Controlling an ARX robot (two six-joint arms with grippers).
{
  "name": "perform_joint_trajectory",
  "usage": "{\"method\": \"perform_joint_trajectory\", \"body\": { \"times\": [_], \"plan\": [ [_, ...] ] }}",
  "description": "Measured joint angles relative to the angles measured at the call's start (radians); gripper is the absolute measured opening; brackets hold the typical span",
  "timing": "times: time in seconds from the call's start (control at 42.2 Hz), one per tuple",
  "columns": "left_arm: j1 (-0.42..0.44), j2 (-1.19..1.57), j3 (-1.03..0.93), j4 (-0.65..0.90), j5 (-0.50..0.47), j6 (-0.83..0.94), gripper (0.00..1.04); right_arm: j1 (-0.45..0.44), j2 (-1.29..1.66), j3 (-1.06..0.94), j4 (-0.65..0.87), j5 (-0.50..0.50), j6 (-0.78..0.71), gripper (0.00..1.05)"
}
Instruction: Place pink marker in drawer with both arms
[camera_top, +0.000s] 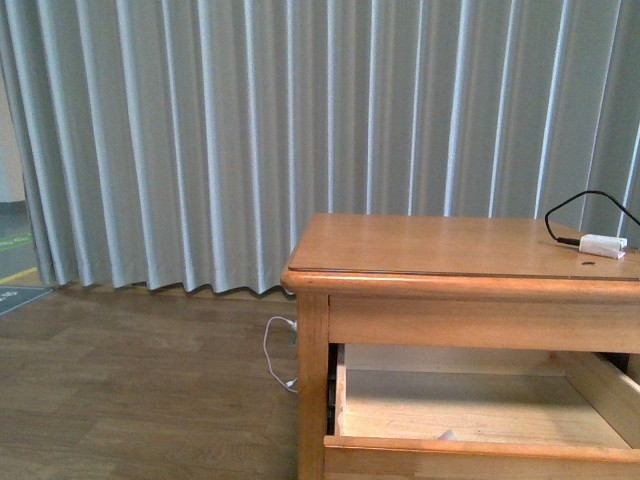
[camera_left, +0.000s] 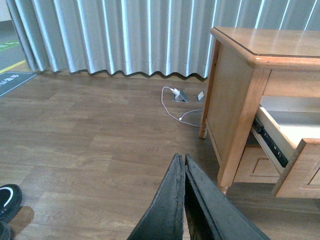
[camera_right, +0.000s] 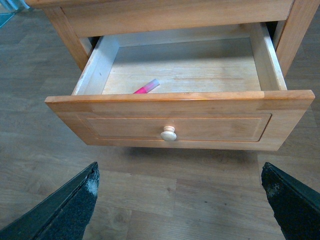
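The pink marker (camera_right: 146, 87) lies flat inside the pulled-out wooden drawer (camera_right: 180, 121), just behind its front panel, white end toward the back. A round knob (camera_right: 168, 133) sits on the drawer front. My right gripper (camera_right: 180, 175) hangs open over the floor in front of the drawer, wide apart and holding nothing. My left gripper (camera_left: 181, 159) is shut on nothing, over the floor left of the cabinet (camera_left: 240, 85). In the front view the open drawer (camera_top: 480, 445) shows below the cabinet top; neither arm is seen there.
A white plug-like box (camera_top: 603, 245) with a black cable rests on the cabinet top at the right. A white cable (camera_left: 172, 105) and floor sockets lie by the cabinet's leg. Grey curtains (camera_top: 300, 130) hang behind. A shoe (camera_left: 9, 200) is at the floor's edge.
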Motion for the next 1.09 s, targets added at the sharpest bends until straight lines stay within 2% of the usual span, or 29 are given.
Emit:
{"method": "perform_joint_trajectory", "body": {
  "times": [0.118, 0.355, 0.403, 0.427, 0.474, 0.498, 0.545, 0.616, 0.806, 1.09],
  "plan": [
    [0.0, -0.126, 0.0, -0.158, 0.001, 0.0, 0.04, 0.0, 0.0, 0.0, 0.0, 0.0, 0.0, 0.96],
    [0.0, -0.167, 0.0, -0.174, 0.0, 0.0, 0.05, 0.0, 0.0, 0.0, 0.0, 0.0, 0.0, 0.96],
    [0.0, -0.167, 0.0, -0.174, 0.0, 0.0, 0.14, 0.0, 0.0, 0.0, 0.0, 0.0, 0.0, 0.96],
    [0.0, -0.167, 0.0, -0.174, 0.0, 0.0, 0.2, 0.011, -0.003, -0.005, 0.024, 0.042, -0.01, 0.96],
    [0.0, -0.167, 0.0, -0.174, 0.0, 0.0, 0.3, 0.049, -0.004, -0.033, 0.146, 0.213, -0.037, 0.96],
    [0.0, -0.167, 0.0, -0.174, 0.0, 0.0, 0.34, 0.062, 0.006, -0.031, 0.169, 0.264, -0.044, 0.96],
    [0.0, -0.167, 0.0, -0.174, 0.0, 0.0, 0.45, 0.069, 0.034, -0.029, 0.186, 0.307, -0.072, 0.96],
    [0.0, -0.167, 0.0, -0.174, 0.0, 0.0, 0.61, 0.064, 0.121, -0.028, 0.202, 0.28, -0.104, 0.96],
    [0.0, -0.168, 0.0, -0.174, 0.0, 0.0, 1.0, 0.061, 0.452, -0.029, 0.413, 0.229, -0.138, 0.96],
    [0.0, -0.168, 0.0, -0.174, 0.0, 0.0, 0.98, 0.091, 0.891, 0.086, 0.691, 0.241, -0.102, 0.96]
  ]
}}
